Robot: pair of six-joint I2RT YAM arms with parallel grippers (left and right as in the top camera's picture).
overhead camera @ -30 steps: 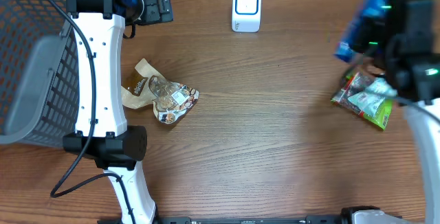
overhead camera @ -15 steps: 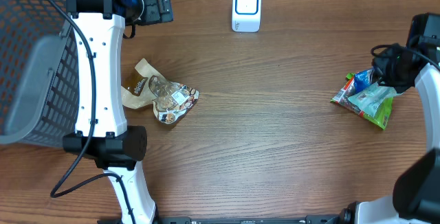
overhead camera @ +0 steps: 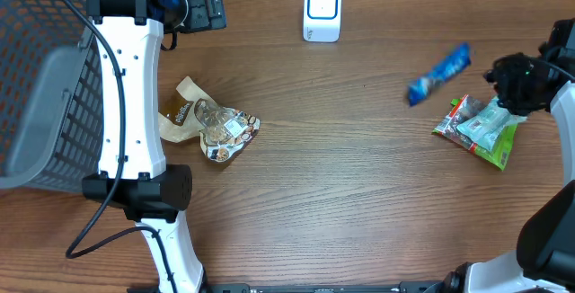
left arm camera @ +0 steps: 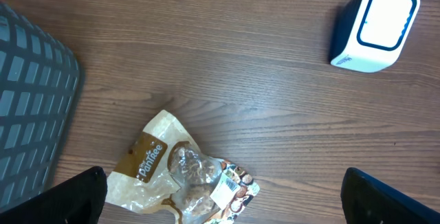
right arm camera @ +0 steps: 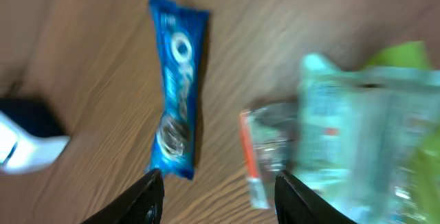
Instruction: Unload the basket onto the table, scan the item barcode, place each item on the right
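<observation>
wooden table (overhead camera: 359,194) | white scanner (overhead camera: 322,10) far edge | brown snack packet (overhead camera: 208,122) left | green packets (overhead camera: 476,129) right, blue wrapper (overhead camera: 438,74) near

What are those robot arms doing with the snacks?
Their job: scanning snack barcodes. The right gripper is open above the green and clear packets, holding nothing; the blue snack packet it just released is still moving over the wooden table beside them. The left gripper hangs open, apart from the brown snack bag and white scanner.
</observation>
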